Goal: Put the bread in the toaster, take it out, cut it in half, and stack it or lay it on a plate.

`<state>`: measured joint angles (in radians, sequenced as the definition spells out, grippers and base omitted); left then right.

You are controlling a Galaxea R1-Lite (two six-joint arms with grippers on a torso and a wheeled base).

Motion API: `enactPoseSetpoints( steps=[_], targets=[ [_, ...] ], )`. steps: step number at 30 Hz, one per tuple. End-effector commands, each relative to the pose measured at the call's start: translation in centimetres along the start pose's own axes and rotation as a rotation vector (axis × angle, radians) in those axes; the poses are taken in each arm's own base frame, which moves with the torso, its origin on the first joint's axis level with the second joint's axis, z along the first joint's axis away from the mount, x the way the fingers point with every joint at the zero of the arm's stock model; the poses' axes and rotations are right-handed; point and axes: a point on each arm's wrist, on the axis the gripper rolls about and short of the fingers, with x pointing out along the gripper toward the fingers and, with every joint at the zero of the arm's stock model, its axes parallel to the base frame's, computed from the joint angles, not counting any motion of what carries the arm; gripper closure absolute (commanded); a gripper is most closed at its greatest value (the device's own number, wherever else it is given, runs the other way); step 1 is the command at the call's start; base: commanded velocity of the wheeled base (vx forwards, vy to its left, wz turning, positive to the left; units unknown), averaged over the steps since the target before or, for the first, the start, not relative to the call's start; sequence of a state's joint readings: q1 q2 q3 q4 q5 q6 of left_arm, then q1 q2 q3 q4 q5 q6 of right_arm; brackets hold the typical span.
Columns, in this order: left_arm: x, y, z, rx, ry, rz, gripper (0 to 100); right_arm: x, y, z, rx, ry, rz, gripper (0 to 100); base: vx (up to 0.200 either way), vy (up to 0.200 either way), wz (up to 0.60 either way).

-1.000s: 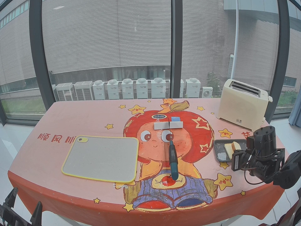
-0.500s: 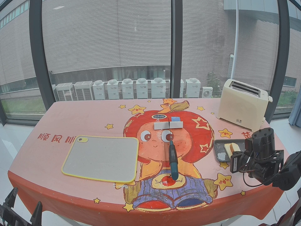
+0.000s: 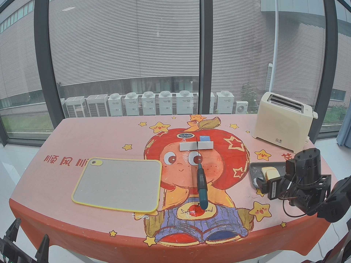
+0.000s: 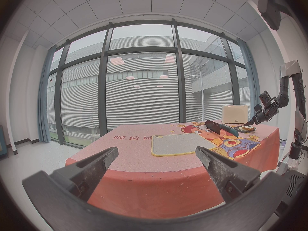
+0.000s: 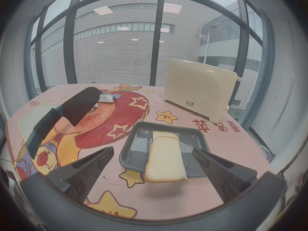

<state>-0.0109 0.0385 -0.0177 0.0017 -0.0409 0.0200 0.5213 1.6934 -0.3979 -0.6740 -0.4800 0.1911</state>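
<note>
All but done, I'd say: my right gripper [image 5: 152, 151] hovers, fingers apart, just short of the bread [image 5: 165, 159] lying on the tray [image 5: 127, 158] at the right edge of the table [image 3: 73, 143], nothing gripped, and loading the toaster [image 5: 199, 87], cutting and plating are all behind me.

Just ahead of my right jaws I count two pieces of bread, a front slice [image 5: 165, 159] and a back slice [image 5: 164, 134], on one tray [image 5: 127, 158]. Beyond the jaws: one toaster [image 5: 199, 87]. To their left: one knife [image 3: 201, 187], one cutting board [image 3: 117, 183].
</note>
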Motion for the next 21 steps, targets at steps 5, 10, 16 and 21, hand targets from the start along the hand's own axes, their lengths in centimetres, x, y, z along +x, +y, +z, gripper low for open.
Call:
enactPoseSetpoints(
  steps=[5, 10, 16, 21],
  targets=[
    [0.14, -0.01, -0.49, -0.001, 0.019, -0.001, 0, 0.05, 0.01, -0.10, -0.003, 0.004, -0.001, 0, 0.000, 0.000, 0.00],
    [0.14, -0.01, -0.49, -0.001, 0.019, -0.001, 0, 0.05, 0.03, -0.06, -0.002, 0.002, 0.000, 0, 0.000, 0.000, 0.00],
    [0.14, -0.01, -0.49, -0.001, 0.019, -0.001, 0, -0.04, 0.07, 0.24, 0.006, -0.010, 0.003, 0, 0.000, 0.000, 0.00],
    [0.14, -0.01, -0.49, -0.001, 0.019, -0.001, 0, -0.29, 0.25, 0.52, 0.009, -0.024, 0.014, 0, 0.000, 0.000, 0.00]
  ],
)
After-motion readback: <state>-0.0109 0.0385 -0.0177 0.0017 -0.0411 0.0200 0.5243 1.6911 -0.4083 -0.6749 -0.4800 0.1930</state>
